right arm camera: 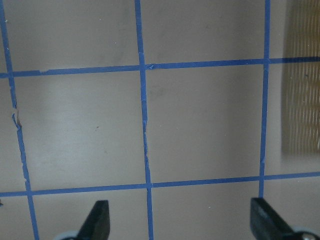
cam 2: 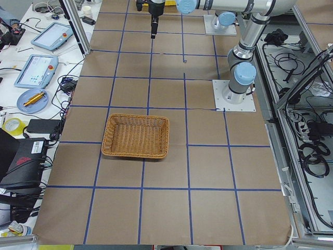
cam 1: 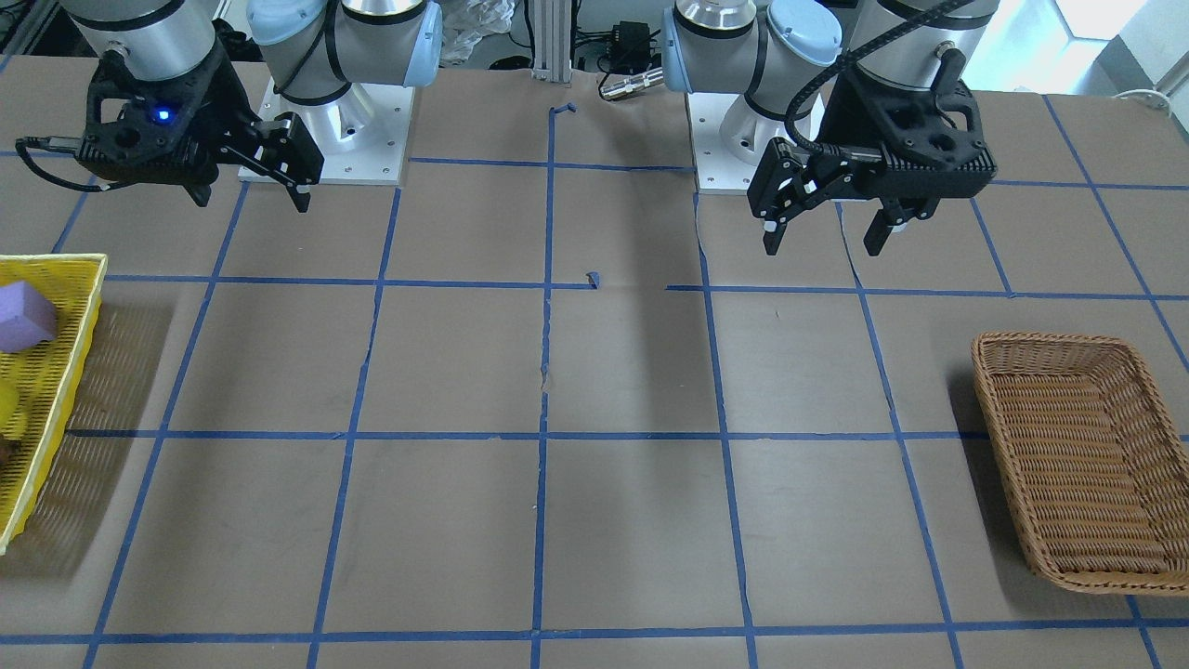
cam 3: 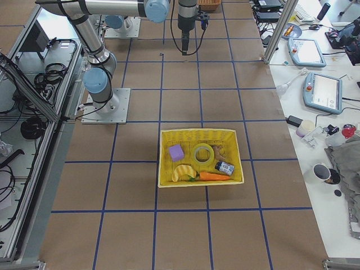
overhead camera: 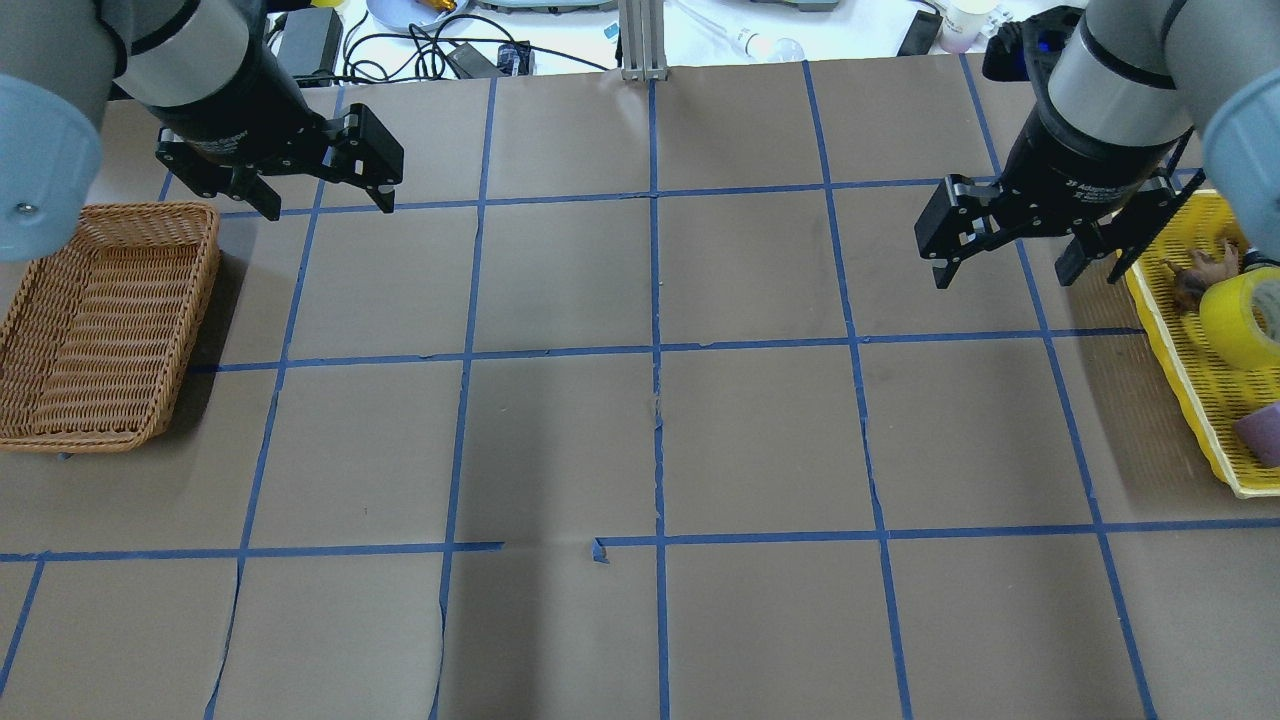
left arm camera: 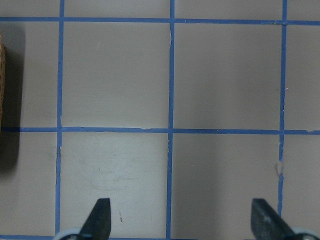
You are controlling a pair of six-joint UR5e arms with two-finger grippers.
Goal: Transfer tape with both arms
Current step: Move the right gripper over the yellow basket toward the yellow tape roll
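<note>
The yellow tape roll (overhead camera: 1235,320) lies in a yellow tray (overhead camera: 1190,400) at the table's right end. It also shows in the exterior right view (cam 3: 203,154). My right gripper (overhead camera: 1002,282) hangs open and empty above the table, just left of the tray and apart from the tape. It shows in the front view (cam 1: 251,203) too. My left gripper (overhead camera: 330,210) is open and empty above the table, to the right of and beyond a wicker basket (overhead camera: 205,290). It also shows in the front view (cam 1: 827,237). Both wrist views show only bare table between open fingertips (left arm camera: 100,215) (right arm camera: 262,215).
The yellow tray (cam 3: 163,163) also holds a purple block (cam 3: 176,152), a banana (cam 3: 181,172), a carrot (cam 3: 212,176) and a small dark item (cam 3: 224,167). The wicker basket (cam 1: 999,400) holds nothing. Blue tape lines grid the brown table. Cables and devices lie beyond the far edge.
</note>
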